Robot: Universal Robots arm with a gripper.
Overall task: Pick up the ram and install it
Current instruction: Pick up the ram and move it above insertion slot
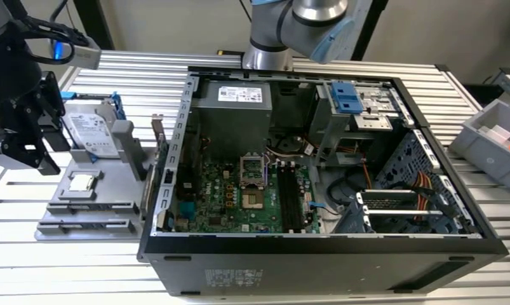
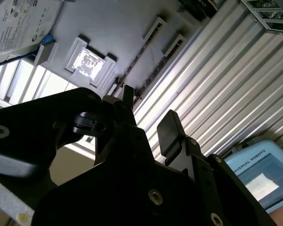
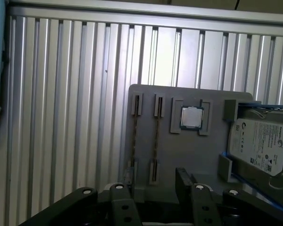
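Grey fixture tray on the ribbed metal table, carrying the ram on edge in a slotted holder, just beside a second stick and near the square processor chip. Seen edge-on: long, thin, dark with pale specks along the top. Probably light, stiff and fragile; best pinched across the flat faces near mid-length. Gripper hovering above the holder, jaws apart, empty.

I see grey fixture plate on slatted table, at exterior view's left of open computer case. Hard drive in blue frame sits on plate, square silver chip near it. Motherboard inside case. Grey bin at exterior view's right.
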